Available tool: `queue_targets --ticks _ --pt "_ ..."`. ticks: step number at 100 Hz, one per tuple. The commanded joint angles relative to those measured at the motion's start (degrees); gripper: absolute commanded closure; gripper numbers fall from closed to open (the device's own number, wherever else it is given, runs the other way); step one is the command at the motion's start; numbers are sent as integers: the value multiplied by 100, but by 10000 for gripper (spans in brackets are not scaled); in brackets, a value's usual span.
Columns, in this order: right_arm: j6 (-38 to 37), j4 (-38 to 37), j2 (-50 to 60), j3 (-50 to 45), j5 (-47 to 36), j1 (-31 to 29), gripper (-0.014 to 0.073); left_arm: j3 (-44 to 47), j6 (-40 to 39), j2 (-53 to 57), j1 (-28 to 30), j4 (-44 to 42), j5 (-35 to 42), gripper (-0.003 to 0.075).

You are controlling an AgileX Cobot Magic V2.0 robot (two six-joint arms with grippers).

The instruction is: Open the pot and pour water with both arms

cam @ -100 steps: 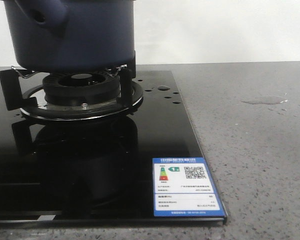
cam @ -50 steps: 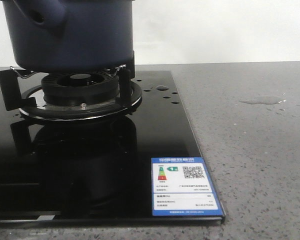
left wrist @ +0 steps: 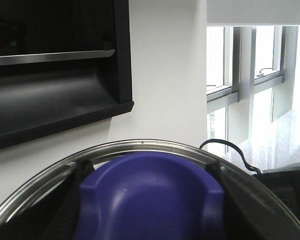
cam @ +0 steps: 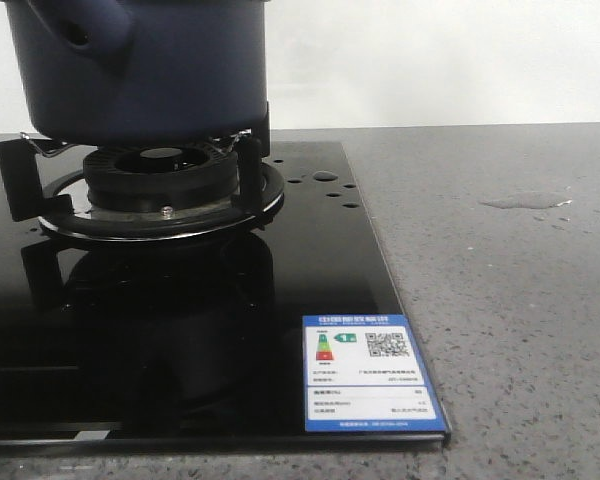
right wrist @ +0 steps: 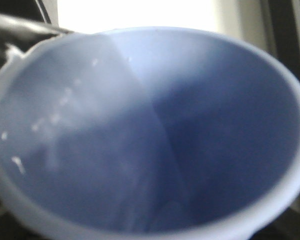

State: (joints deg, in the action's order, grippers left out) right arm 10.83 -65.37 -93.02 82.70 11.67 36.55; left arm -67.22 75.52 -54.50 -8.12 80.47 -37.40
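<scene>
Front view, pot (cam: 140, 65) on burner (cam: 160, 185), puddle (cam: 525, 201) nearby

- A blue-and-white energy label (cam: 372, 373) sits on the black glass cooktop (cam: 310, 270), at its near right corner.
- It bears a QR code and coloured rating arrows; its print is too small to read.

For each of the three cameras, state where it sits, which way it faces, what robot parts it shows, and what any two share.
Front view: low over the counter, facing forward at the pot on the burner; no robot part shows.
Left wrist view: close behind a dark blue knob in a metal rim, facing a wall and windows; no fingers identifiable.
Right wrist view: looking down into the pale blue cup; fingers hidden.
Shared: no object is certainly seen twice.
</scene>
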Motion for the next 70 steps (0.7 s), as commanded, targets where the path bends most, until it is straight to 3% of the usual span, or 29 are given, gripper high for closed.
queue_targets --ticks 1,16,54,70 --pt "33 -617 264 257 -325 -11 358 -176 -73 107 -33 408 198 533" --pt "33 -1324 264 257 -325 -104 358 -176 -73 107 -33 408 198 533" --pt "33 -4107 264 389 -194 -104 358 -176 -73 107 -33 408 198 533" --pt "335 -4118 264 589 -203 -104 358 -176 -73 107 -33 396 198 533"
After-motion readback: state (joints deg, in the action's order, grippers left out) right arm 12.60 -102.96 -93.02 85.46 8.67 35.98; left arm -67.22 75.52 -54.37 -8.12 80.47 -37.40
